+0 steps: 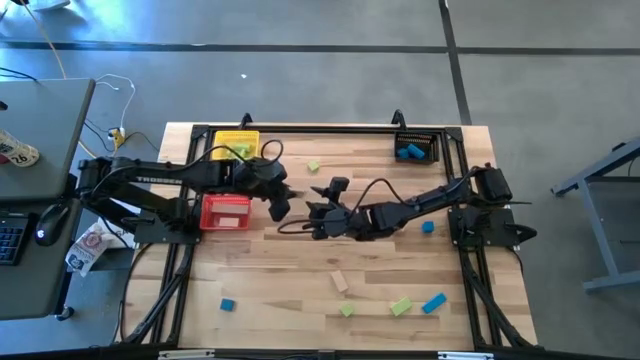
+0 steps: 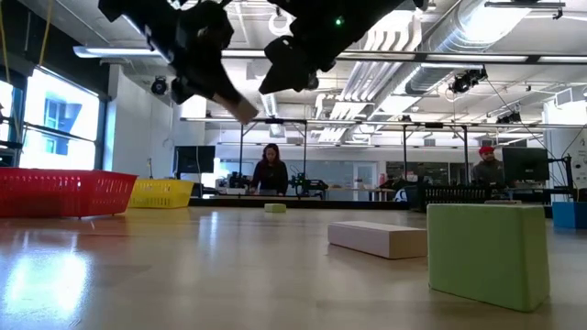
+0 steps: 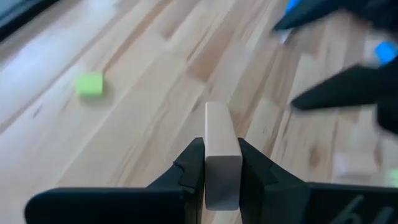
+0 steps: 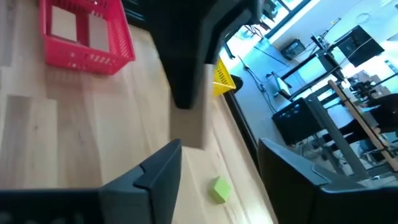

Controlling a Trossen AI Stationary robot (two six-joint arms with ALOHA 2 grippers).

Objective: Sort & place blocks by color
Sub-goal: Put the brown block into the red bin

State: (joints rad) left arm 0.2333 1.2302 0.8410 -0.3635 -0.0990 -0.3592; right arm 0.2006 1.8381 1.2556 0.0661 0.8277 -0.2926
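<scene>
We're looking at a pale wood-plank table point(image 1: 300, 290) in a big open workshop, with a person point(image 2: 271, 170) at a desk way back. Our left gripper point(image 3: 222, 163) is clamped on a plain tan block point(image 3: 221, 152), held up in the air just beside the red bin point(image 1: 226, 212). The right gripper point(image 4: 217, 165) sits spread wide facing it, mid-table. Blue and green blocks point(image 1: 401, 306) lie scattered along the near edge; the black bin point(image 1: 417, 147) holds blue ones.
</scene>
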